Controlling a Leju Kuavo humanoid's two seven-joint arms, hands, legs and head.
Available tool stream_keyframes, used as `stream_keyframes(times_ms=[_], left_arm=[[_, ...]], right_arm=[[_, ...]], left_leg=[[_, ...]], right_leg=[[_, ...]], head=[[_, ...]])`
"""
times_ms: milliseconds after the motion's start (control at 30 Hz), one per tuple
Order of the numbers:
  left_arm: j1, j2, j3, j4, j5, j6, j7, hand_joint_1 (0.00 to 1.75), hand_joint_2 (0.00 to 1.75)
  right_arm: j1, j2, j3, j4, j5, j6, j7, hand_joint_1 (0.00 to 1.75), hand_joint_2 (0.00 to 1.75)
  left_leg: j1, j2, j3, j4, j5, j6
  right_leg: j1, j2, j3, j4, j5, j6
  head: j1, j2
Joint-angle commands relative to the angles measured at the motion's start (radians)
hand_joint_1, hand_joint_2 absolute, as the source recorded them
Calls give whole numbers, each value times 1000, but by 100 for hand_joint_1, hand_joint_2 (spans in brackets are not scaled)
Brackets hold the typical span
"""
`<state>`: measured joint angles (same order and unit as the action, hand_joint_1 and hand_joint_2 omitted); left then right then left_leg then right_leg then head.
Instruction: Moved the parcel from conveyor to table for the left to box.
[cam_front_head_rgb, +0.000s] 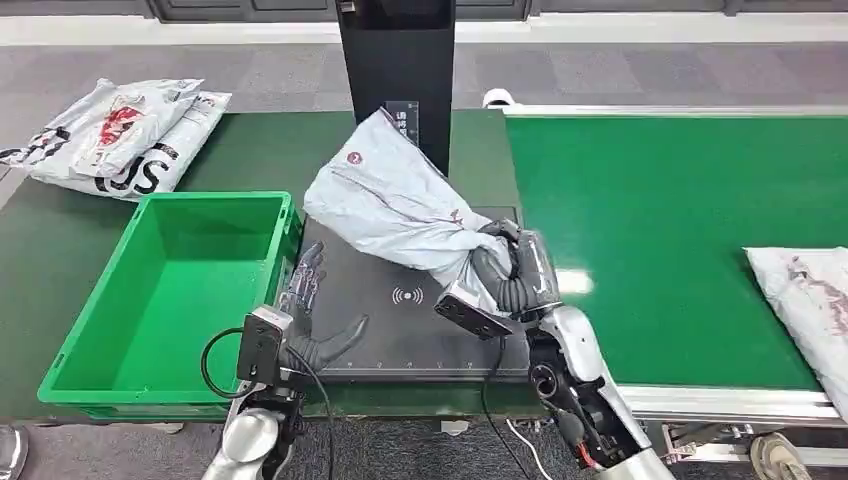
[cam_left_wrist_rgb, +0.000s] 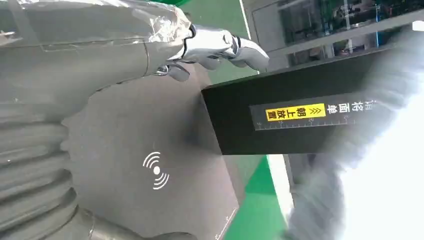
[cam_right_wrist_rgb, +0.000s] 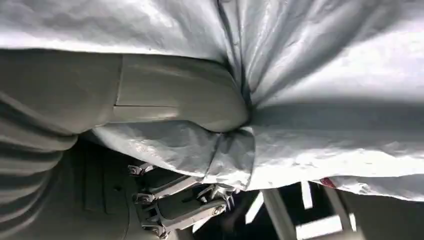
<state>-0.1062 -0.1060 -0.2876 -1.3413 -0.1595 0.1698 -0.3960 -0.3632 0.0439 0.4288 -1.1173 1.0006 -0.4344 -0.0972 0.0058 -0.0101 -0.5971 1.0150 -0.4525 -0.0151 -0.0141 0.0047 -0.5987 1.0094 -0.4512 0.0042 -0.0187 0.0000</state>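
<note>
The grey parcel (cam_front_head_rgb: 395, 205) covers the foot of the black scanner post (cam_front_head_rgb: 398, 70), whose top runs off the frame's upper edge. The right robot hand (cam_front_head_rgb: 510, 272) has its fingertips buried in the bunched plastic. On the green conveyor (cam_front_head_rgb: 660, 220), a second parcel (cam_front_head_rgb: 805, 300) is cut off by the right edge. In the left wrist view the grey parcel is a bright blur (cam_left_wrist_rgb: 370, 165), and the post's small ruler marks are too fine to read. The right wrist view loses the fingers (cam_right_wrist_rgb: 175, 100) under folds.

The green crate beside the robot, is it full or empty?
Empty. The head view looks straight into the green crate and shows only its bare green floor and walls, no parcel inside.
</note>
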Motion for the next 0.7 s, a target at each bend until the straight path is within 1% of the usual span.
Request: stream_keyframes(times_ms=[33, 67, 100, 167, 233, 333, 500, 533, 567, 600, 633, 700], left_arm=[[-30, 41, -10, 30, 11, 3, 17, 0, 175], [-28, 42, -10, 26, 10, 4, 19, 0, 175], [-26, 43, -9, 20, 9, 4, 25, 0, 175], [-20, 46, -5, 9, 7, 8, 32, 0, 175], [-11, 52, 0, -2, 7, 13, 39, 0, 175], [14, 53, 14, -31, 8, 21, 43, 0, 175], [24, 49, 21, -54, -6, 20, 57, 0, 175], [26, 46, 24, -57, -9, 19, 59, 0, 175], [32, 44, 28, -66, -13, 19, 62, 0, 175], [35, 42, 28, -69, -14, 19, 63, 0, 175], [41, 40, 30, -76, -17, 19, 65, 0, 175], [44, 40, 29, -76, -18, 19, 65, 0, 175]], right_arm=[[-55, -32, 119, 251, 38, 135, 125, 175, 175], [-50, -38, 120, 257, 44, 150, 138, 175, 175], [-42, -49, 126, 259, 58, 193, 171, 175, 175], [-25, -72, 139, 265, 87, 238, 213, 175, 175], [-3, -110, 149, 258, 104, 287, 245, 175, 175], [24, -150, 147, 268, 124, 287, 274, 175, 175], [50, -164, 125, 242, 133, 293, 295, 175, 175], [56, -161, 111, 232, 135, 265, 303, 175, 175], [58, -162, 117, 220, 164, 223, 319, 7, 175], [62, -159, 107, 210, 167, 201, 319, 0, 175], [81, -149, 66, 168, 124, 151, 292, 0, 175], [80, -151, 55, 154, 118, 141, 289, 0, 175]], left_leg=[[1, 1, 3, -1, 0, 0], [1, 1, 3, -2, 0, 0], [1, 0, 4, -3, 0, 0], [0, -1, 2, -1, 0, 0], [0, -1, 3, -2, 0, 0], [1, -3, 4, -3, 0, 1], [0, -3, 3, -2, 0, 1], [0, -3, 4, -3, 0, 1], [1, -3, 3, -2, 0, 1], [1, -3, 4, -2, 0, 1], [1, -3, 4, -1, 0, 1], [0, -2, 4, -1, -1, 2]], right_leg=[[1, 0, 3, -2, 0, 0], [1, 0, 3, -3, 0, 0], [1, -1, 5, -4, 0, -1], [0, -1, 3, -2, 0, 0], [0, -1, 3, -2, 0, 0], [1, -3, 6, -4, 0, 0], [0, -3, 4, -3, -1, 0], [0, -4, 6, -4, 0, 0], [1, -3, 5, -3, -1, 1], [1, -4, 6, -4, 0, 1], [1, -3, 5, -3, -1, 1], [0, -3, 6, -2, -1, 1]], head=[[0, 0], [0, 0], [0, 0], [0, 0], [0, 0], [0, 0], [0, 0], [0, 0], [0, 0], [0, 0], [0, 0], [0, 0]])
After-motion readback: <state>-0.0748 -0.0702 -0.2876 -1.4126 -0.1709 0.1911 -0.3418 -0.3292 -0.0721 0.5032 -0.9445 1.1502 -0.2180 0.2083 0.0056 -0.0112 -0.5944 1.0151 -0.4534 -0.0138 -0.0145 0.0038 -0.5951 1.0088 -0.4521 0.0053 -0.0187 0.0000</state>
